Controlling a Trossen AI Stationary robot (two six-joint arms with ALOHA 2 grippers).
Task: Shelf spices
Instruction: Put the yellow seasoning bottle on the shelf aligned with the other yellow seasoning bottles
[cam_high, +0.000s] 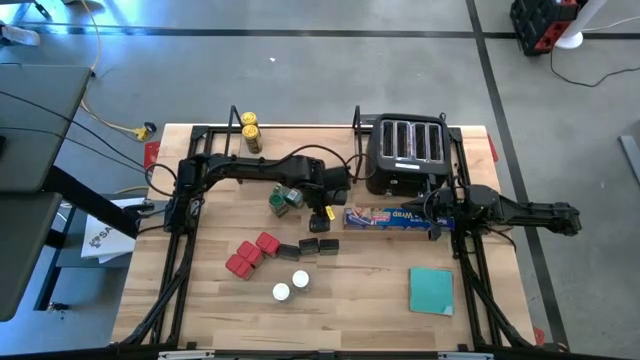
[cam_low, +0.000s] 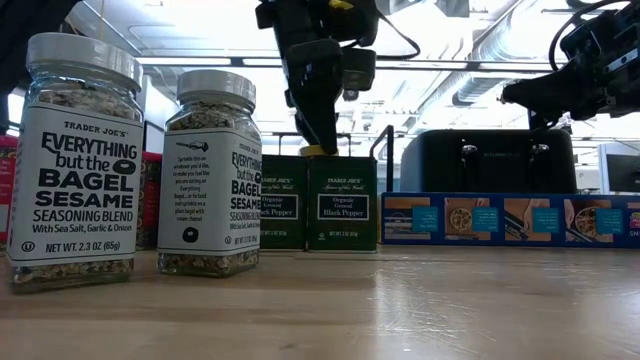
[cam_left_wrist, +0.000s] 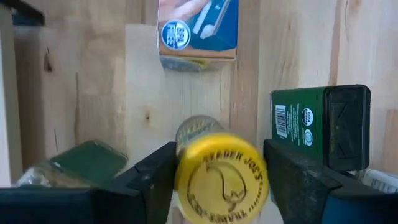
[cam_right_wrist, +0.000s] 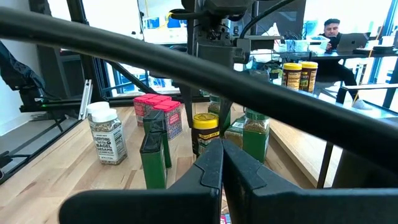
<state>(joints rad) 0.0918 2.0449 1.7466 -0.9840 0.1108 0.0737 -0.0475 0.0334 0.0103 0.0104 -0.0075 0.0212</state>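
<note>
My left gripper (cam_high: 326, 212) (cam_left_wrist: 221, 180) points down at mid-table, closing on a yellow-lidded spice jar (cam_left_wrist: 217, 174), which also shows in the right wrist view (cam_right_wrist: 205, 134). My right gripper (cam_high: 434, 212) (cam_right_wrist: 221, 158) is shut and empty, up above the right end of the blue wrap box (cam_high: 390, 217). Two yellow-lidded jars (cam_high: 248, 130) stand on the shelf (cam_high: 310, 130) at the far edge. On the table stand green-lidded jars (cam_high: 282, 199), dark tins (cam_high: 312, 246), red tins (cam_high: 250, 256) and two white-capped jars (cam_high: 290, 286). My left gripper has the jar's yellow lid (cam_left_wrist: 186, 180) between its two fingers (cam_left_wrist: 152, 177), one on each side. The fingers come from above, pointing down. The jar stands upright under them; the tins in front hide its base.
The black toaster (cam_high: 405, 155) stands at the far right beside the shelf. A flat teal square (cam_high: 431, 290) lies near right. In the low view the white-capped jars (cam_low: 75, 160) and two pepper tins (cam_low: 315, 200) stand close in front.
</note>
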